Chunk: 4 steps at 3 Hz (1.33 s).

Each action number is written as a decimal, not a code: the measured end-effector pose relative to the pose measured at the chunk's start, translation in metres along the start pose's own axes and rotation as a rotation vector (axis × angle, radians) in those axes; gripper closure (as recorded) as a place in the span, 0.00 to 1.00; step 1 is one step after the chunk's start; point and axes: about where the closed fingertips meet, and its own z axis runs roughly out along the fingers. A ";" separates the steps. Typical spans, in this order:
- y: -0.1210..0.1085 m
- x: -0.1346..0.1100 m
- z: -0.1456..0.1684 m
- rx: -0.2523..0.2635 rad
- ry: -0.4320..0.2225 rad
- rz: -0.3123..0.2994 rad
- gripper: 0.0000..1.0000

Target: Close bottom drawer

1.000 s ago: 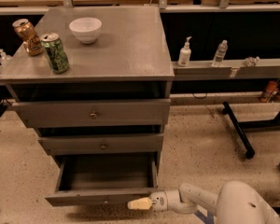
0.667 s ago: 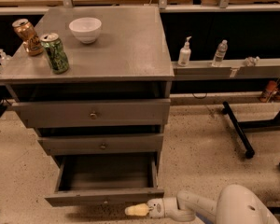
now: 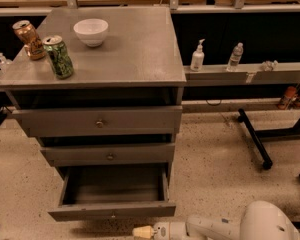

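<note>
The bottom drawer (image 3: 112,210) of the grey wooden cabinet (image 3: 120,59) stands pulled out, its inside bare, its slim front panel facing me with a small round knob (image 3: 112,215). The middle drawer (image 3: 110,155) and the top drawer (image 3: 98,122) sit slightly out from the cabinet. My gripper (image 3: 142,232) is low at the bottom edge of the view, just below and in front of the bottom drawer's front panel, right of the knob, its cream tip pointing left.
On the cabinet top stand a white bowl (image 3: 91,31), a green can (image 3: 58,57) and an orange can (image 3: 29,39). Bottles (image 3: 197,56) stand on a ledge to the right. A black stand leg (image 3: 254,139) lies on the speckled floor at the right.
My gripper has moved left along the front of the bottom drawer and dropped lower in the view. The drawer has not visibly moved.
</note>
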 end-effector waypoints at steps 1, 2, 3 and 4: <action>-0.038 -0.003 0.021 0.067 0.004 0.042 1.00; -0.069 -0.035 0.032 0.081 -0.013 0.046 1.00; -0.089 -0.070 0.047 0.092 -0.008 0.034 1.00; -0.092 -0.078 0.051 0.097 -0.009 0.031 1.00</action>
